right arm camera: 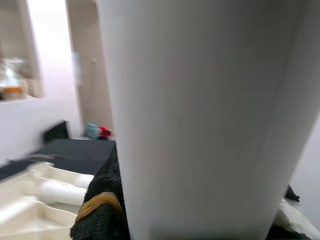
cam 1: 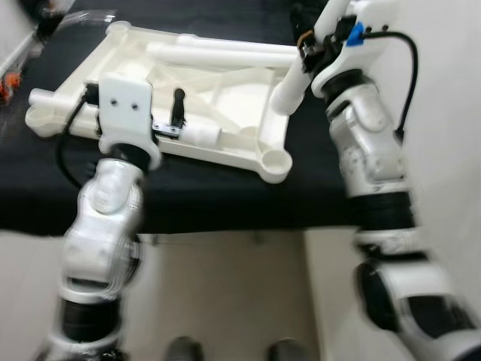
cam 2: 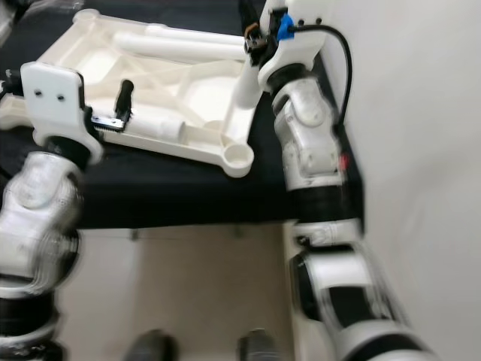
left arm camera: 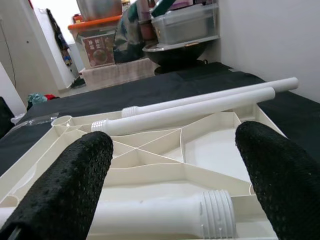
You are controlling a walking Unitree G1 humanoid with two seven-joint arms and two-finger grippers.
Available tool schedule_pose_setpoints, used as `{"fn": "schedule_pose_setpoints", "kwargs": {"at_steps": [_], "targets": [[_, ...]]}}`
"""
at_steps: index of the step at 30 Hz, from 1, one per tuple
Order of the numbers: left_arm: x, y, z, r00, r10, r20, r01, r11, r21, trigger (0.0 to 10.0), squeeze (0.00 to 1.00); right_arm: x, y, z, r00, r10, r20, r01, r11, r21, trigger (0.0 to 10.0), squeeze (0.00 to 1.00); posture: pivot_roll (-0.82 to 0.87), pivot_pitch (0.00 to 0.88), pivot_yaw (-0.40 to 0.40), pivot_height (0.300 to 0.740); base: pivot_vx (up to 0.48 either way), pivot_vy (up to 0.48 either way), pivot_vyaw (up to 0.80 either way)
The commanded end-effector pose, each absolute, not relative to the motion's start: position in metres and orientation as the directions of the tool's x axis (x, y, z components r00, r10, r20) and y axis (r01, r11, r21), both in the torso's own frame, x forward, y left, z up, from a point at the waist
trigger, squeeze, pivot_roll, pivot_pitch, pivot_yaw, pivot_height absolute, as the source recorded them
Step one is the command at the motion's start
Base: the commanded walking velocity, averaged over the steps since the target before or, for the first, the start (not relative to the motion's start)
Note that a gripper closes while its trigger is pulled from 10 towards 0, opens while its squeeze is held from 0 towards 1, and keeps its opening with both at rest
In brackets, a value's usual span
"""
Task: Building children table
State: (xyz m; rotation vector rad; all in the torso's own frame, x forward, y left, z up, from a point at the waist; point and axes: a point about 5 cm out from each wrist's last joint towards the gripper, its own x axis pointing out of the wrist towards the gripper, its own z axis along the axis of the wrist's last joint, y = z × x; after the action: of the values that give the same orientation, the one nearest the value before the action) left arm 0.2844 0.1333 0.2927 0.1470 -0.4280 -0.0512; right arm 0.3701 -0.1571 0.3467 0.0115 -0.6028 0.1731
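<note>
An upturned cream plastic tabletop (cam 1: 225, 98), ribbed underneath with round corner sockets, lies on a black-covered surface (cam 1: 225, 199) near its front edge. The left gripper (left arm camera: 175, 165) hangs spread wide over a threaded white leg (left arm camera: 165, 217) inside it. Two more legs (left arm camera: 200, 107) lie behind. At the tabletop's right edge, the right gripper (cam 1: 304, 56) clamps another leg (cam 1: 287, 92), tilted.

One white plastic tabletop (cam 1: 248, 162), upside down with ribbed underside showing, across the upper centre of the left eye frame. Four white plastic tube legs: two long ones (cam 1: 225, 54) side by side along the top's far edge, one long threaded one (cam 1: 201, 135) lying along the near side, one (cam 1: 289, 89) at upper right. One black cloth-covered surface (cam 1: 225, 199).
</note>
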Motion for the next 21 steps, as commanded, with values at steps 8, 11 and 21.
{"fn": "schedule_pose_setpoints", "kwargs": {"at_steps": [8,11,21], "targets": [[0.283,0.135,0.293,0.911,-0.052,0.408,-0.011,0.988,0.151,10.0,0.0,0.37,-0.151,0.352,0.797,0.209,0.567,-0.214,0.975,-0.059,10.0,0.0,0.04,0.245,-0.027,0.74,0.0,0.0,0.0],[0.284,0.135,0.293,0.913,-0.047,0.406,-0.012,0.99,0.143,10.0,0.0,0.377,-0.149,0.347,0.82,0.256,0.512,-0.244,0.965,-0.092,10.0,0.0,0.04,0.259,-0.025,0.74,0.0,0.0,0.0],[0.281,0.129,0.289,0.919,-0.064,0.389,0.015,0.992,0.128,10.0,0.0,0.393,-0.15,0.349,0.846,0.26,0.465,-0.259,0.963,-0.068,10.0,0.0,0.04,0.266,-0.036,0.74,0.0,0.0,0.0]]}}
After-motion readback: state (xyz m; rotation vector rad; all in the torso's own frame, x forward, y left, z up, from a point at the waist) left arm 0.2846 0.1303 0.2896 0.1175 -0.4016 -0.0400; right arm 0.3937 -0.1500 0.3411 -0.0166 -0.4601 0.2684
